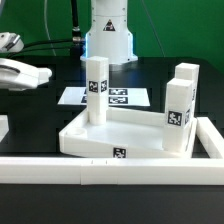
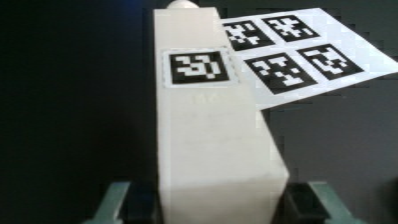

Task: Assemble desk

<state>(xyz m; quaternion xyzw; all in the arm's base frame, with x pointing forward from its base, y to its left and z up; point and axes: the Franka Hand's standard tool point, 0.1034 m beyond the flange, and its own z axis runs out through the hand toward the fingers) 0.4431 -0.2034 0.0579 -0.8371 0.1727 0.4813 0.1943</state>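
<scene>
- Claw (image 2: 215,200) showed clearly only in the wrist view: its two fingers (image 2: 116,200) stood on either side of a long white leg (image 2: 214,130). It was clamped on the leg
- That leg ran away from the camera towards the marker board (image 2: 285,50). It carried one tag near its far end, and its near end was cut off by the picture's edge between the fingers
- Only the exterior view gave the whole layout. The tabletop (image 1: 85,140) lay flat on the black table in front of the marker board (image 1: 125,97), with a tag on its front rim
- Three legs stood upright at the tabletop: one (image 1: 95,88) at the back corner on the exterior view's left, and two on the right, one (image 1: 178,112) in front and one (image 1: 188,75) just behind it. Whether any of them was seated in a socket could not be told
- Low white rails (image 1: 110,170) ran along the front and right of the tabletop
- A pale rounded shape (image 1: 22,72) at the exterior view's left edge was cut off and blurred — it was the claw. The exterior view also gave no clear sight of the clamped leg
</scene>
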